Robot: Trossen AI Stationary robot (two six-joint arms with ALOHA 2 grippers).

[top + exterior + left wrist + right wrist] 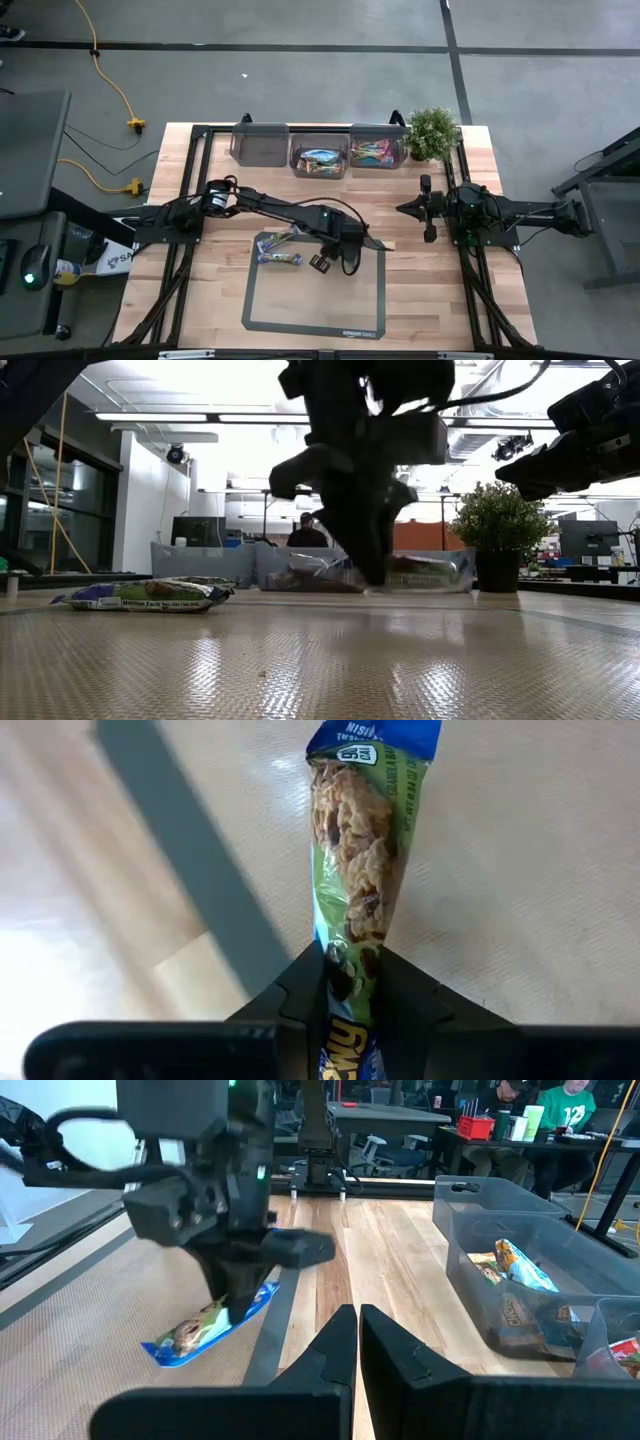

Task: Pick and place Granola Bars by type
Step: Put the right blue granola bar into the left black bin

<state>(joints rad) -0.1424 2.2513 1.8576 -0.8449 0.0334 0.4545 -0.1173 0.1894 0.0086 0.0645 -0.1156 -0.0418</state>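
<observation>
The bar (360, 870) clamped in the left tool (352, 982) carries only broken lettering on its blue end, too cut off to read. The bar (145, 595) lying beside that tool has unreadable print.

You have a wooden worktop (440, 300) with a grey mat (320, 290) edged in a dark border near its 6 o'clock side. Along the 12 o'clock edge you see three clear grey bins (260, 145) set side by side, and just at their 3 o'clock end a small potted plant (432, 132). On the floor off toward 10 o'clock a yellow cable (115, 95) trails. In the room beyond, you can make out a person (306, 532) seated at a desk.
</observation>
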